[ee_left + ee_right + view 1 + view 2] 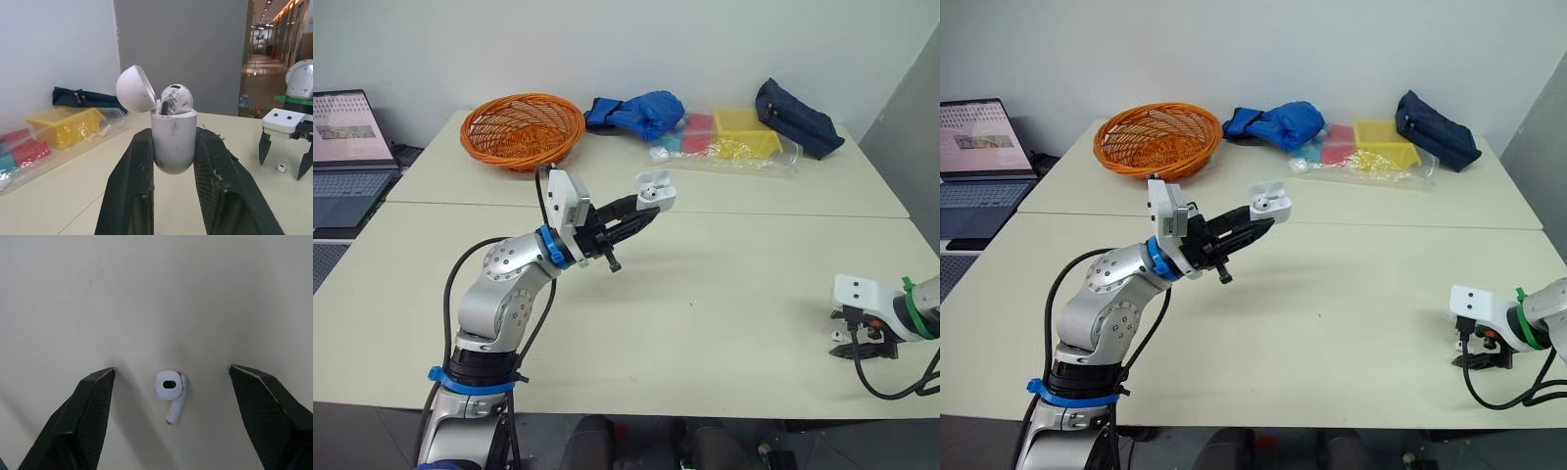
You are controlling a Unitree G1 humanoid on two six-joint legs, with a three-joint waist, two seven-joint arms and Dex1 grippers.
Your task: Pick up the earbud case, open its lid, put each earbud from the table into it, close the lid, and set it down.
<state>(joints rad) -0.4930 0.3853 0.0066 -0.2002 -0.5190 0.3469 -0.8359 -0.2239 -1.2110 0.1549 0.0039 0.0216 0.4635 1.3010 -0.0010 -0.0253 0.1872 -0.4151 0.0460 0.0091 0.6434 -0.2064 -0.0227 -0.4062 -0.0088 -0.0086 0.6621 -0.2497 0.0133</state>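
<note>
up above the middle of the worktop [724, 294], the left pincer [648, 209] is clamped on the white earbud case [173, 142], with one black finger pressed to each side of its body. the case stands upright in that grip, its lid [134, 89] flipped open and tilted back. one earbud [176, 99] sits in it with its round head poking above the rim. toward the worktop's near right corner, the right pincer [171, 367] hangs low with its fingers spread wide, holding nothing. the second earbud [170, 387] lies on the worktop between those fingertips, touching neither. along the far side sit an orange wicker basket [522, 127], a blue cloth bundle [641, 111], a yellow box [744, 132] under clear plastic and a navy pouch [796, 117]. a laptop [347, 147] stands open beyond the worktop's left end.
</note>
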